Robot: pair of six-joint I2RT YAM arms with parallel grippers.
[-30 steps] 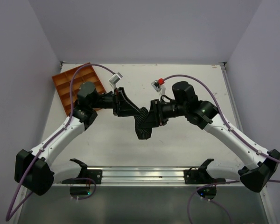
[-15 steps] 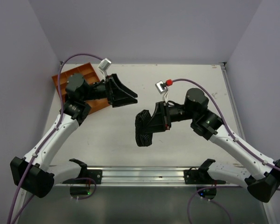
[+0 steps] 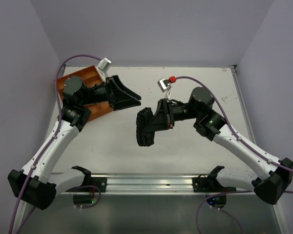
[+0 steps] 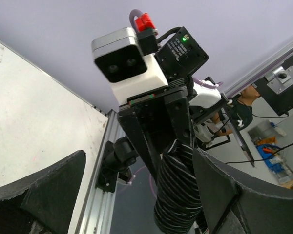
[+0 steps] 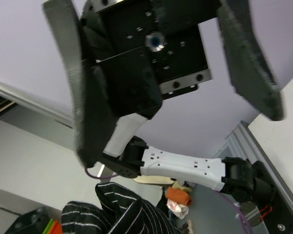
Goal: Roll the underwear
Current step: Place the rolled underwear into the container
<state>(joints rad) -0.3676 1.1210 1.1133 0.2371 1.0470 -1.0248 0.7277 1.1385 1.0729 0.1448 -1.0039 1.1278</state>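
The underwear (image 3: 145,128) is a bunched black fabric with thin white stripes. It hangs from my right gripper (image 3: 155,120), which is shut on it and holds it above the table middle. My left gripper (image 3: 135,101) is open and empty, raised to the left of the fabric and a short gap from it. In the left wrist view the fabric roll (image 4: 179,195) hangs below the right gripper, between my own open fingers (image 4: 44,195). In the right wrist view the fabric (image 5: 115,214) fills the bottom and hides the right fingers. The open left gripper (image 5: 156,73) faces the camera.
An orange compartment tray (image 3: 83,87) lies at the back left of the table (image 3: 117,146), under the left arm. A metal rail (image 3: 151,183) with black brackets runs along the near edge. Purple cables loop over both arms.
My left gripper was against the fabric one second ago; it has let go, opened and pulled back to the left. My right gripper has kept the fabric and shifted slightly left.
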